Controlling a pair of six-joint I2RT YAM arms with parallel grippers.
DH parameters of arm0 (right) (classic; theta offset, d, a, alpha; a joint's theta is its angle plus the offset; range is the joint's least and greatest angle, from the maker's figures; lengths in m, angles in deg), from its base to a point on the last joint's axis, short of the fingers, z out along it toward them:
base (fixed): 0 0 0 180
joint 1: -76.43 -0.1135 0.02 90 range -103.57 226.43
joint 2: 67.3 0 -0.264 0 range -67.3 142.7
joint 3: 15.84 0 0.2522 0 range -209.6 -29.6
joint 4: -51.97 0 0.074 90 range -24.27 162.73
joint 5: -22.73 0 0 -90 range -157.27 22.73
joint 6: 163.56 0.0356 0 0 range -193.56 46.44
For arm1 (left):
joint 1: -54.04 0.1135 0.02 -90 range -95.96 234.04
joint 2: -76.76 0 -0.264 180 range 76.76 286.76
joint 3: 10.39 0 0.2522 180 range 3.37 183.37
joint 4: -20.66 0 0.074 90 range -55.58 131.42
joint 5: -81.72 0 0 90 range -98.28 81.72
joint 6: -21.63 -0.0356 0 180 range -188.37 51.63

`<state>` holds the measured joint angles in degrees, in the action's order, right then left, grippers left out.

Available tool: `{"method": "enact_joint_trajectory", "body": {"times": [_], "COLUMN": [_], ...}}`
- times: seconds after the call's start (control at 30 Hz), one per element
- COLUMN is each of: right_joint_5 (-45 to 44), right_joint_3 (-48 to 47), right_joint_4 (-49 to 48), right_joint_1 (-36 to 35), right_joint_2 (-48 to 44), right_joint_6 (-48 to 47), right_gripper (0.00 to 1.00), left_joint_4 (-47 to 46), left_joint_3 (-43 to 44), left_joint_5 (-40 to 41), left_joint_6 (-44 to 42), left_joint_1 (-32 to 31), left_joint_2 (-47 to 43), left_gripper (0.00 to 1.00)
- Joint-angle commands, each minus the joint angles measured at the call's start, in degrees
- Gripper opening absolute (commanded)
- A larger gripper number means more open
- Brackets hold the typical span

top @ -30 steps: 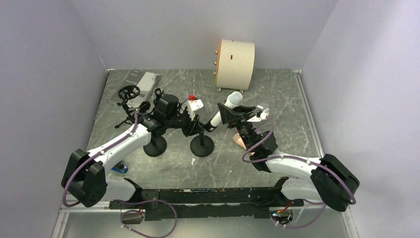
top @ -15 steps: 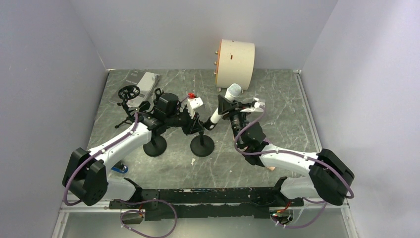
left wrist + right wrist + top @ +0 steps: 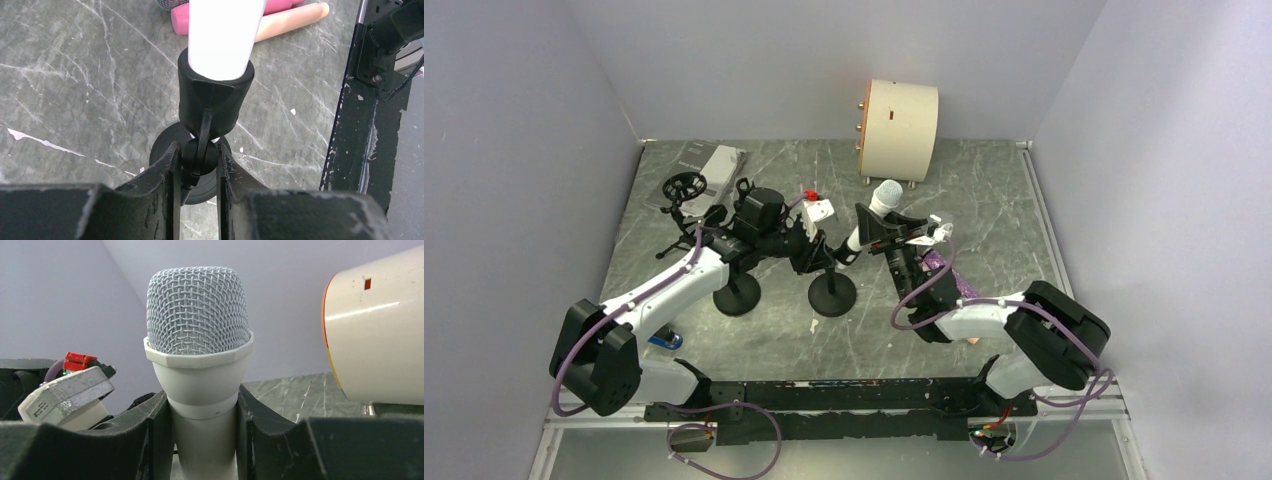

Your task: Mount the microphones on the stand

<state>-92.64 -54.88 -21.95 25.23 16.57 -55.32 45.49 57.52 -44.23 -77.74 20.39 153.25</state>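
The white microphone [image 3: 871, 215] with a pale-blue mesh head [image 3: 197, 315] leans up and to the right. Its lower end sits in the black clip [image 3: 216, 95] of the middle stand [image 3: 832, 293]. My right gripper [image 3: 877, 230] [image 3: 205, 407] is shut on the white body just under the head. My left gripper [image 3: 812, 250] [image 3: 198, 156] is shut on the stand's pivot knob below the clip. A pink microphone [image 3: 280, 7] and a peach one [image 3: 295, 19] lie on the table beyond the stand. A purple one [image 3: 938, 264] shows partly under my right arm.
A second black stand [image 3: 737, 296] with a round clip [image 3: 686, 186] stands left of the first. A cream cylinder [image 3: 899, 128] rests at the back wall, and a grey booklet [image 3: 711, 164] lies at the back left. The black base rail [image 3: 360, 130] runs along the near edge.
My right arm has moved only slightly with the white microphone, so its head sits in about the same place. The left gripper has held still on the stand's knob.
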Motion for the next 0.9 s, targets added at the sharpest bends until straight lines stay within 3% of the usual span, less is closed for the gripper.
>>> {"method": "enact_joint_trajectory", "body": {"times": [0.0, 0.17, 0.3, 0.53, 0.63, 0.67, 0.77, 0.8, 0.87], "right_joint_5": [12.77, 11.42, 11.44, 9.78, 8.77, 8.32, 5.25, 4.09, 1.49], "right_joint_3": [4.01, 6.42, 6.73, 7.09, 6.07, 5.40, 2.53, 1.68, 0.27], "right_joint_4": [9.51, 0.75, -0.68, 1.37, 6.56, 9.41, 20.89, 23.64, 29.40], "right_joint_1": [-5.24, -5.36, -5.48, -5.48, -5.49, -5.49, -5.44, -5.40, -5.33], "right_joint_2": [7.96, 13.22, 14.44, 9.20, 3.46, 1.30, -5.73, -7.41, -10.32], "right_joint_6": [7.69, 10.12, 10.61, 10.45, 11.22, 10.98, 10.45, 10.20, 10.63], "right_gripper": [0.00, 0.00, 0.00, 0.00, 0.00, 0.03, 0.27, 0.45, 0.67], "left_joint_4": [-3.78, -4.24, -4.04, -4.13, -4.08, -3.98, -4.13, -4.08, -4.04], "left_joint_3": [1.51, 1.16, 0.96, 0.88, 0.87, 0.80, 0.40, 0.28, 0.02], "left_joint_5": [-5.47, -5.04, -4.90, -4.98, -4.86, -4.84, -4.75, -4.68, -4.30], "left_joint_6": [5.05, 5.18, 4.93, 4.93, 4.71, 4.70, 4.68, 4.51, 4.47], "left_joint_1": [-1.67, -1.68, -1.68, -1.66, -1.66, -1.66, -1.63, -1.68, -1.67], "left_joint_2": [1.64, 1.82, 1.86, 1.93, 1.83, 1.72, 1.42, 1.34, 1.09], "left_gripper": [0.03, 0.02, 0.02, 0.02, 0.03, 0.03, 0.02, 0.03, 0.03]}}
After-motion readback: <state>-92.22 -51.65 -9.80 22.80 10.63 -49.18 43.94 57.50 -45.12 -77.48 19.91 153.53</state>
